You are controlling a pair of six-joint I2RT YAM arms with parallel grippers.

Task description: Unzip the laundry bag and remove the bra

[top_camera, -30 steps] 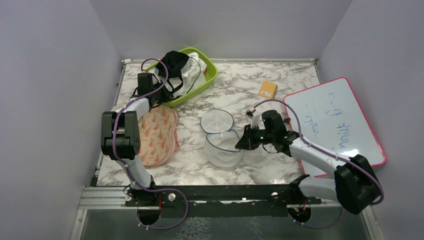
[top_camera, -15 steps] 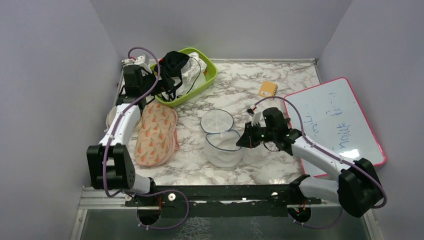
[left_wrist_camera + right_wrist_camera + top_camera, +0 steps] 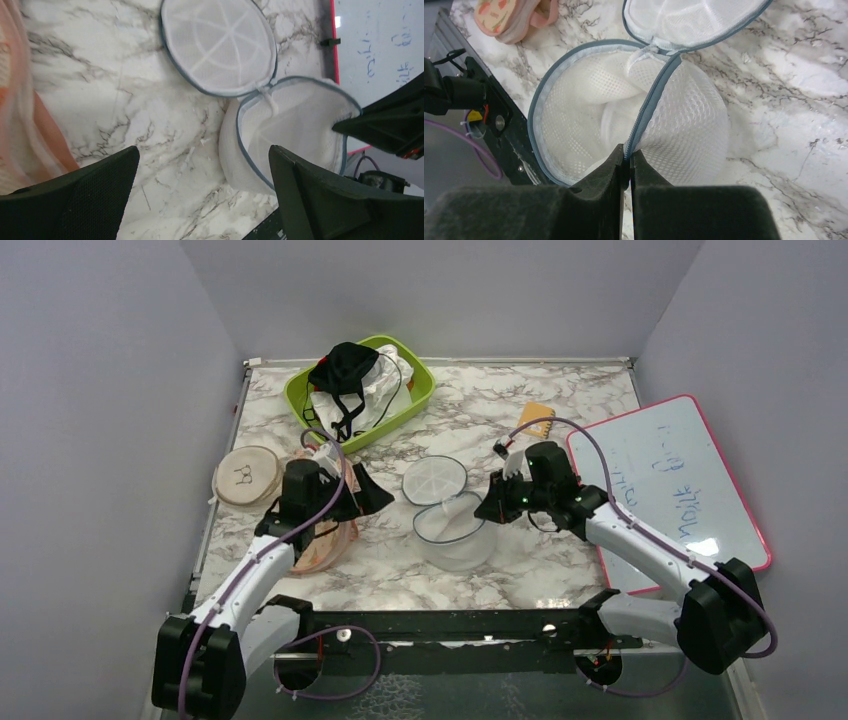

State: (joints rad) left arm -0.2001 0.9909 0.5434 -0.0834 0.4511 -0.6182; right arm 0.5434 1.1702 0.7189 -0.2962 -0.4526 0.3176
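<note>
Laundry bag (image 3: 450, 530) is unzipped and gaping, directly at the right gripper (image 3: 490, 512) fingertips; its grey-blue zip band is pinched between the fully closed jaws, rim pulled up on that side. In the right wrist view the band is seen clamped edge-on at the tips (image 3: 626, 157), with only white mesh visible inside the bag (image 3: 684, 130). The lid half (image 3: 434, 481) is folded flat on the table just beyond the pinch point, hinged to the bowl half. The left gripper (image 3: 365, 495) is spread wide and holds nothing, hovering over bare marble to the left of the bag, near it but apart. The peach patterned pouch (image 3: 320, 530) lies outside the bag, under and behind the left gripper, partly covered by the arm. Further left of that gripper sits a beige disc (image 3: 247, 475); ahead of it, a green tray (image 3: 415, 390) with a black garment (image 3: 345, 365). A whiteboard (image 3: 670, 480) lies right of the right gripper.
</note>
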